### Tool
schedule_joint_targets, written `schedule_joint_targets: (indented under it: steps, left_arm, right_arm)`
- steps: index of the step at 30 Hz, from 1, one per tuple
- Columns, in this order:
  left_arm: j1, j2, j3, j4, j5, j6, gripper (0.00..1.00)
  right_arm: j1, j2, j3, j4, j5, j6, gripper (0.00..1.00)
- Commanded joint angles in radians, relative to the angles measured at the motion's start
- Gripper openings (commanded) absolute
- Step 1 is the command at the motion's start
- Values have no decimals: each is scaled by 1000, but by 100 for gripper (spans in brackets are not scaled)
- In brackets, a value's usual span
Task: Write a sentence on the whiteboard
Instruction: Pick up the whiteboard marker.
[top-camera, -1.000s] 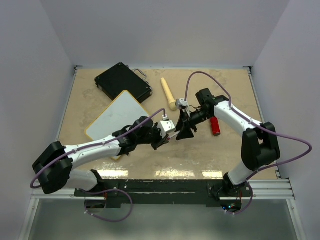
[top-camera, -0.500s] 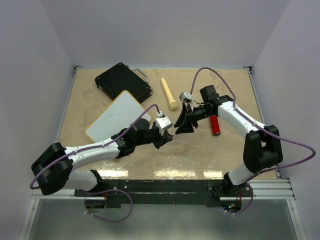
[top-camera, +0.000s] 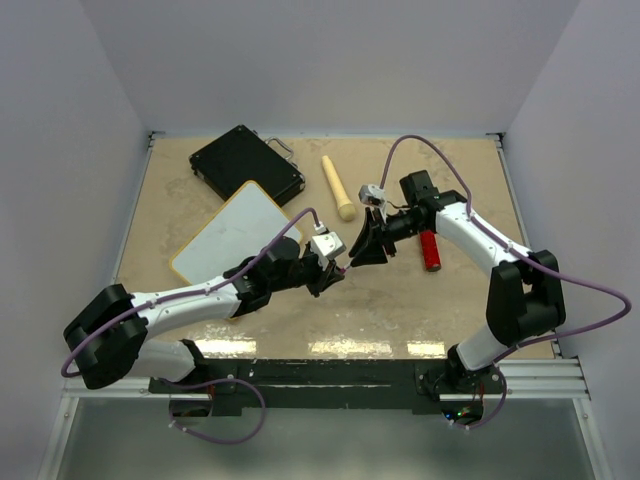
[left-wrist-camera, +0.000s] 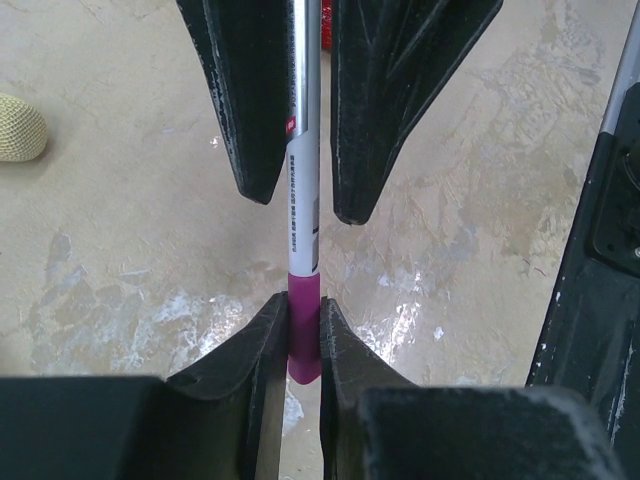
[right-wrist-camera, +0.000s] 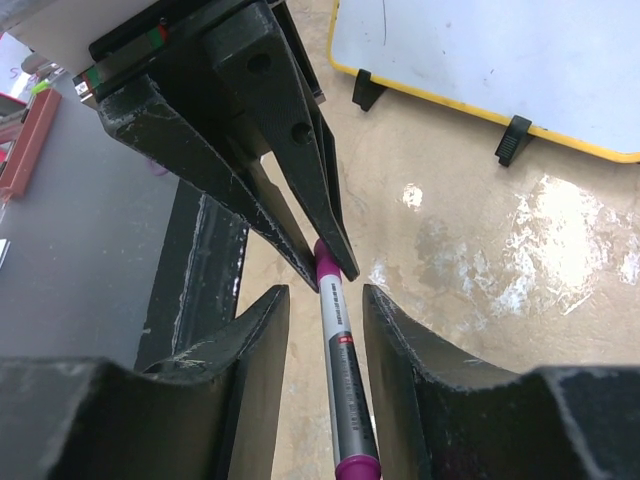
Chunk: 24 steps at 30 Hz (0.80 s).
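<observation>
The whiteboard, white with a yellow frame, lies at the left of the table and shows no magenta writing; the sentence is not in view. The board also shows in the right wrist view. A grey marker with magenta ends hangs in the air between both grippers. My left gripper is shut on the marker's magenta end. My right gripper is open, with a finger on each side of the marker's barrel and gaps showing. In the top view the left gripper and the right gripper meet at mid-table.
A black case lies at the back left, touching the whiteboard's far corner. A cream microphone lies at the back middle. A red cylinder lies under the right forearm. The table's walls rise on three sides.
A second ago both grippers were closer together. The right gripper has drawn slightly back and up and the left wrist has shifted left. Almost nothing has moved in the last half second.
</observation>
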Motion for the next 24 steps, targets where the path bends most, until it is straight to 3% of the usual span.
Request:
schedule_joint_targets:
  steps: [1, 13, 14, 15, 16, 24]
  left_arm:
    - [7, 1, 20, 56, -26, 10, 0]
    - [10, 1, 25, 50, -26, 21, 0]
    - [10, 1, 23, 48, -26, 22, 0]
    - [10, 3, 25, 48, -26, 22, 0]
    - [12, 1, 23, 50, -27, 25, 0]
    - [3, -12, -79, 54, -10, 200, 0]
  right_arm:
    - [2, 3, 9, -28, -7, -29, 40]
    - [19, 23, 16, -46, 8, -40, 25]
    - [19, 23, 18, -49, 8, -40, 20]
    - [18, 23, 19, -51, 7, -43, 2]
    - [19, 23, 21, -52, 7, -52, 0]
    - [-34, -8, 105, -203, -35, -201, 0]
